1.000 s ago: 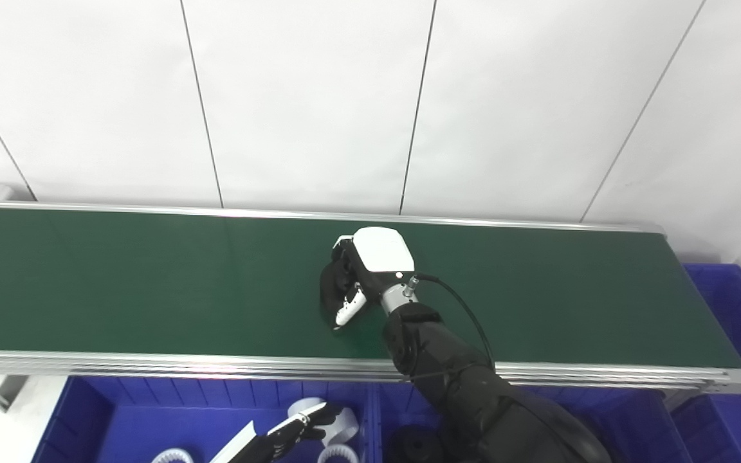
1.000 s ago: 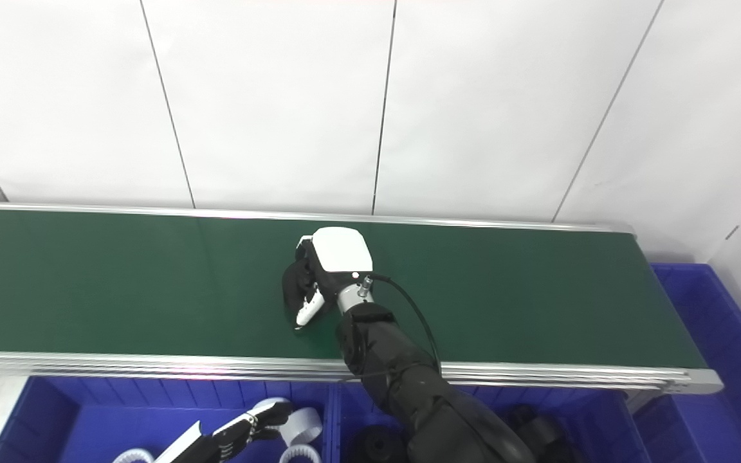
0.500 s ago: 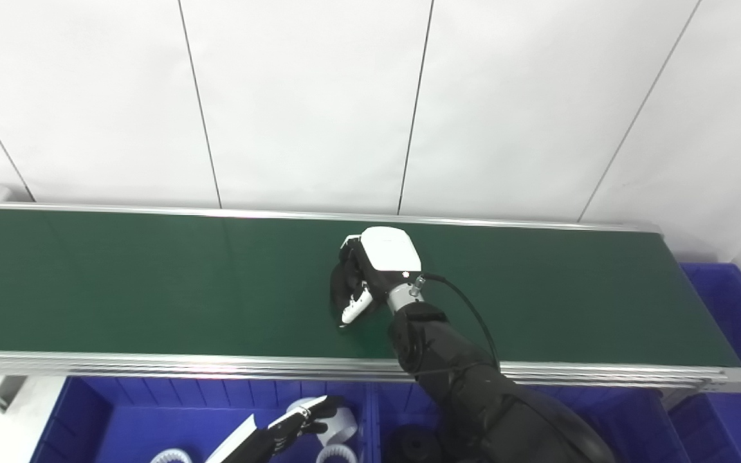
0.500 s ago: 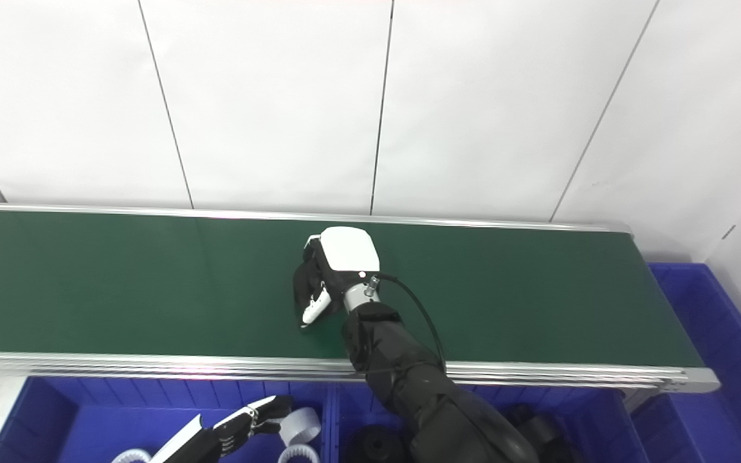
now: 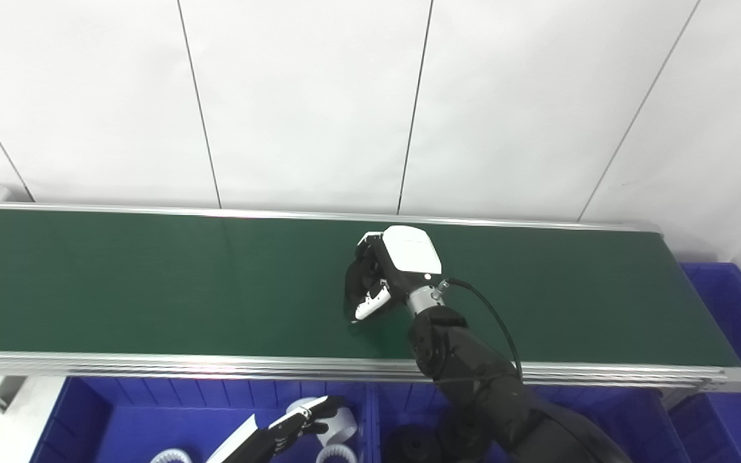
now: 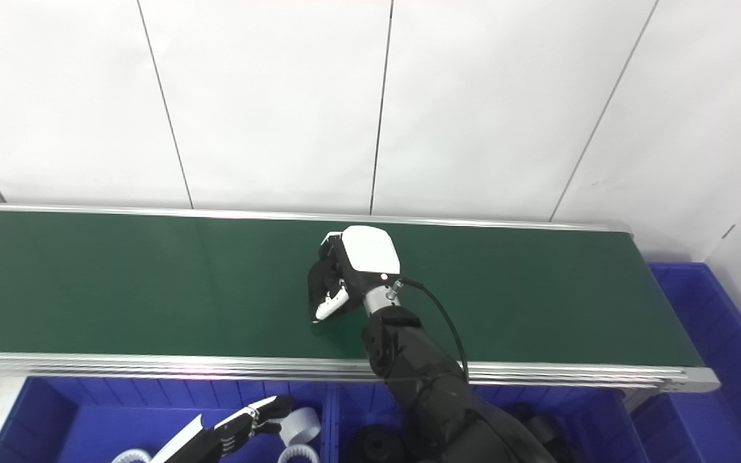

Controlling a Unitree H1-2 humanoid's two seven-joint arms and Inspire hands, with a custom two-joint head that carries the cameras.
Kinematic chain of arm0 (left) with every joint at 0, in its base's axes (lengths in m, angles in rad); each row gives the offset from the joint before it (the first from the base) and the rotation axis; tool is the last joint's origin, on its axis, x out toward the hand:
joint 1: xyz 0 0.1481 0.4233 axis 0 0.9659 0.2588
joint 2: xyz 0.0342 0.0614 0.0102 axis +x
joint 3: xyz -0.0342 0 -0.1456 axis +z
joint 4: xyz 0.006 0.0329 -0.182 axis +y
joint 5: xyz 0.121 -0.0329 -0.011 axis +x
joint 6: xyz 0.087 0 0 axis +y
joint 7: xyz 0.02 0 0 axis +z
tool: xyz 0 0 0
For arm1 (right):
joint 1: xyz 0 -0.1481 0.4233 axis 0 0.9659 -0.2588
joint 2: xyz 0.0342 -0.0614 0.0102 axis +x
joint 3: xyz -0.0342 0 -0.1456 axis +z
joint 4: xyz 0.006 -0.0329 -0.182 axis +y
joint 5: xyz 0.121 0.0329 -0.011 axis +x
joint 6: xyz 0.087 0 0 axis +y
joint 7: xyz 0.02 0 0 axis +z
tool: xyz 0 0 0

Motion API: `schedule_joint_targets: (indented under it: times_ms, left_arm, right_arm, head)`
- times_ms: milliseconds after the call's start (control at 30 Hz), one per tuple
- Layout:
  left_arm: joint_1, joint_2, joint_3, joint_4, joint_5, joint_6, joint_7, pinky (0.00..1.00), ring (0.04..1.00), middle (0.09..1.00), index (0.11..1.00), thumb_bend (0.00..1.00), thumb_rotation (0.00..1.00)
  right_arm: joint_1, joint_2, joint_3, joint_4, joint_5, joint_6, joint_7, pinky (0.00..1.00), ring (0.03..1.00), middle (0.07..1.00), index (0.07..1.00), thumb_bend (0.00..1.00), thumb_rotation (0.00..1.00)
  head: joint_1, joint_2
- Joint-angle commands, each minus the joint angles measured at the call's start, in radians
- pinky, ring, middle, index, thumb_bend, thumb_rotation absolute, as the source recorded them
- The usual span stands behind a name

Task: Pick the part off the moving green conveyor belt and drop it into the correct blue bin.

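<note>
Right hand and black part shifted right

My right hand curls over a black part on the green belt, fingers wrapping it; my left hand hovers, fingers spread, over white rings.

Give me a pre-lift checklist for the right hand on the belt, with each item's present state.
1. Right hand closed around the black part: ok, fingers wrap it.
2. Part clear of the green conveyor belt: cannot tell, the hand hides its underside.
3. Bin with black parts below the belt's near edge: ok, in view.
4. Bin with white rings is the wrong one: ok, it sits further left.
5. Left hand out of the drop path: ok, it hangs over the white-ring bin.
</note>
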State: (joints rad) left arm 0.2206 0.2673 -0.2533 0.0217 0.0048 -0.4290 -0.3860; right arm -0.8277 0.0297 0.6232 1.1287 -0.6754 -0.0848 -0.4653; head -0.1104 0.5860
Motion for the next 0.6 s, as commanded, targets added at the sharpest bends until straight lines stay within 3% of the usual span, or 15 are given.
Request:
schedule_joint_targets:
  times_ms: [0,200,567]
  left_arm:
    - [-0.020,0.004,-0.001,-0.007,-0.010,-0.033,-0.003,0.88,0.930,0.947,0.914,0.39,0.64]
    - [-0.029,-0.001,-0.008,0.001,0.000,-0.033,-0.004,0.88,0.934,0.948,0.917,0.38,0.64]
    - [-0.038,-0.002,-0.012,0.011,-0.004,-0.035,-0.005,0.89,0.935,0.947,0.914,0.36,0.62]
  right_arm:
    - [0.016,0.000,0.003,-0.087,-0.010,0.020,0.068,0.32,0.437,0.534,0.560,0.49,0.00]
    - [0.067,-0.049,-0.031,-0.289,-0.015,0.084,0.167,0.31,0.445,0.542,0.559,0.49,0.00]
    - [0.149,-0.104,-0.084,-0.543,-0.044,0.158,0.286,0.33,0.437,0.514,0.565,0.49,0.00]
  head:
    - [-0.002,0.002]
    - [-0.007,0.002]
    - [-0.015,0.005]
